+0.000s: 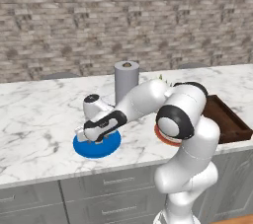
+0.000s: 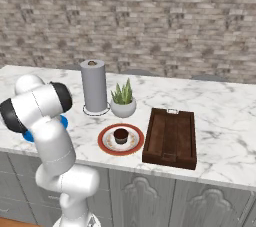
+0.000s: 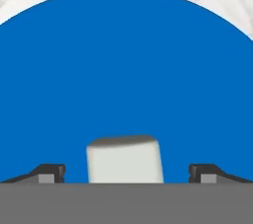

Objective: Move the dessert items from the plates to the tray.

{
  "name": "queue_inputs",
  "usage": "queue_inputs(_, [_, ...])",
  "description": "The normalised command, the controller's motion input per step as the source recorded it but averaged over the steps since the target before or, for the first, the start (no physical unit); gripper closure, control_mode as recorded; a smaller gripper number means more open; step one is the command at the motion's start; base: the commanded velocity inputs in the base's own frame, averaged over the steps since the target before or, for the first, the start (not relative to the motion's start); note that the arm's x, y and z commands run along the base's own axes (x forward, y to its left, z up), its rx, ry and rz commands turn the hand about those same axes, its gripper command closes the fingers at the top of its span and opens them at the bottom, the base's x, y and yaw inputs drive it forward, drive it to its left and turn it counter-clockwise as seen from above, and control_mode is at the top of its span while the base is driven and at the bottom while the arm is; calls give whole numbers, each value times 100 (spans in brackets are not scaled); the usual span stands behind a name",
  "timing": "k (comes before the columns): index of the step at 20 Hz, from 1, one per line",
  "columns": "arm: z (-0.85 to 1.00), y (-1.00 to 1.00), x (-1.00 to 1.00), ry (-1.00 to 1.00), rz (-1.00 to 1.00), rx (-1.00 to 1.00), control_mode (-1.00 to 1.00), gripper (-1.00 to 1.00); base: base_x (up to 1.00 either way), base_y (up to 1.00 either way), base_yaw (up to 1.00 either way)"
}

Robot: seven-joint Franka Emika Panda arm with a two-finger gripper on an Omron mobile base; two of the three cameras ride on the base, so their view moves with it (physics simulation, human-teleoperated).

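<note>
One marble worktop carries everything. On it, at 3 o'clock in the right base view, the dark wooden tray lies with nothing visible in it. Just at its 9 o'clock sits the orange-rimmed plate with the chocolate cupcake at its middle. At that plate's 11 o'clock stand a grey cylinder and a potted plant. The blue plate lies toward 9 o'clock, under the arm. The claw hangs low over it, fingers spread wide, holding nothing. The cream cube rests on the blue plate between the fingertips, touching neither.
</note>
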Motion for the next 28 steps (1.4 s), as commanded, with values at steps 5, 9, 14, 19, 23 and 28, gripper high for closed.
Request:
queue_inputs(5, [-3,0,0,0,0,0,-100,100,0,0,0])
queue_inputs(9, [3,0,0,0,0,0,-100,100,0,0,0])
queue_inputs(14, [77,-45,0,-1,-6,2,-100,100,0,0,0])
queue_inputs(19, [78,-100,0,-2,-5,0,-100,100,0,0,0])
queue_inputs(23, [76,-100,0,-2,-2,0,-100,100,0,0,0])
queue_inputs(28, [42,-100,0,-7,0,0,-100,100,0,0,0])
